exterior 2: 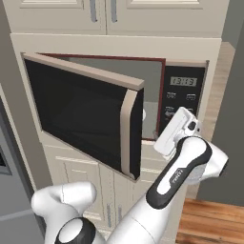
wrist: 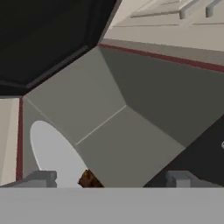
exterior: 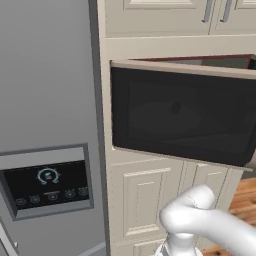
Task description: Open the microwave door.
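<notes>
The microwave door point(exterior 2: 83, 114) stands partly open, swung out on its left-hand hinge so that its black glossy face fills the centre-left of the right base view, with the vertical beige bar handle point(exterior 2: 126, 136) on its free edge near frame centre. Behind it the microwave point(exterior 2: 183, 102) shows a grey inner cavity framed by a reddish rim, and a dark control strip with a lit display at upper right. In the left base view the door point(exterior: 180, 115) spans the right half of the frame, tilted outward, with cream cabinet doors point(exterior: 145, 200) below it and the grey refrigerator point(exterior: 47, 125) — carrying a small dark display panel point(exterior: 47, 184) — at left. The end effector point(exterior 2: 178, 131) sits just right of the door's free edge, in front of the control strip. In the hand view the two finger tips point(wrist: 41, 178) stand wide apart — open, gripping nothing — facing the cavity, where a pale round plate point(wrist: 54, 153) lies at lower left.
</notes>
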